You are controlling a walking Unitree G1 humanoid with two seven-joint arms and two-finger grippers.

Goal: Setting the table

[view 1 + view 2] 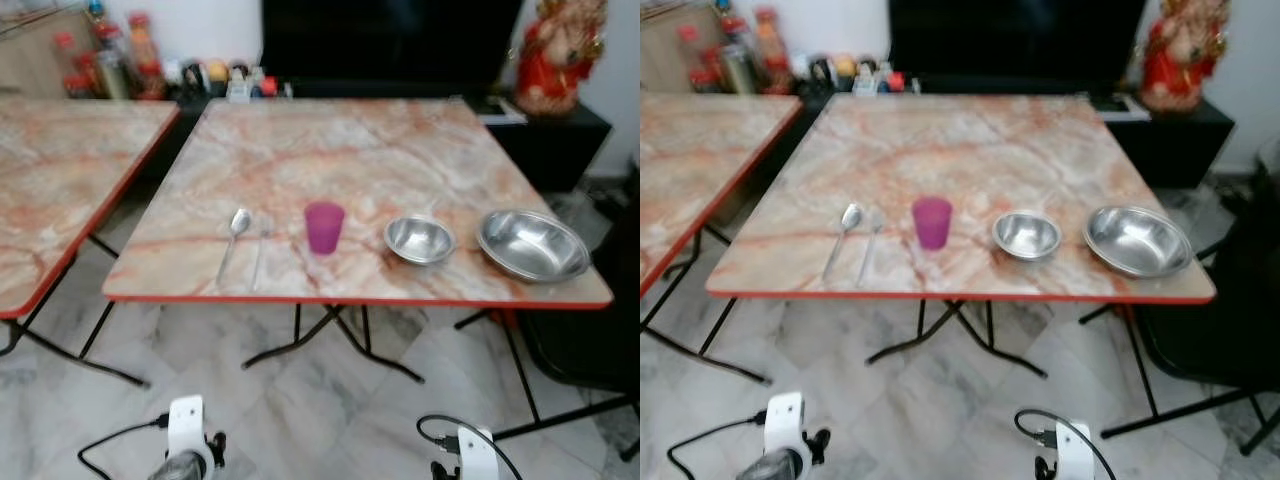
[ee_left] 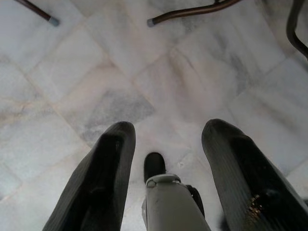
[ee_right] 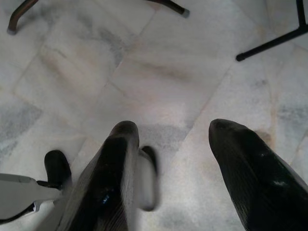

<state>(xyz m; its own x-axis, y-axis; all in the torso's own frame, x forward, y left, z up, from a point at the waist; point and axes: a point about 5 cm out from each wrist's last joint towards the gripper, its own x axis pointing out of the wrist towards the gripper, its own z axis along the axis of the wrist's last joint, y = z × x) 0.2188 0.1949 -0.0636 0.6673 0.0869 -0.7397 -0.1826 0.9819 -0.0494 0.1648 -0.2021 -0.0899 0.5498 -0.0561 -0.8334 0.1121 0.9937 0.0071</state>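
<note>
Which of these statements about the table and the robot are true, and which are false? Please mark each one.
1. The purple cup stands upright between the spoon and the small steel bowl. True.
2. The large steel bowl sits at the table's left end. False: it is at the right end, near the corner, right of the small bowl.
3. The left claw holds the spoon. False: it hangs open over the marble floor, holding nothing.
4. The right claw is open and empty, pointing down at the floor. True.
5. The cup lies on its side. False: it stands upright on the table.
</note>
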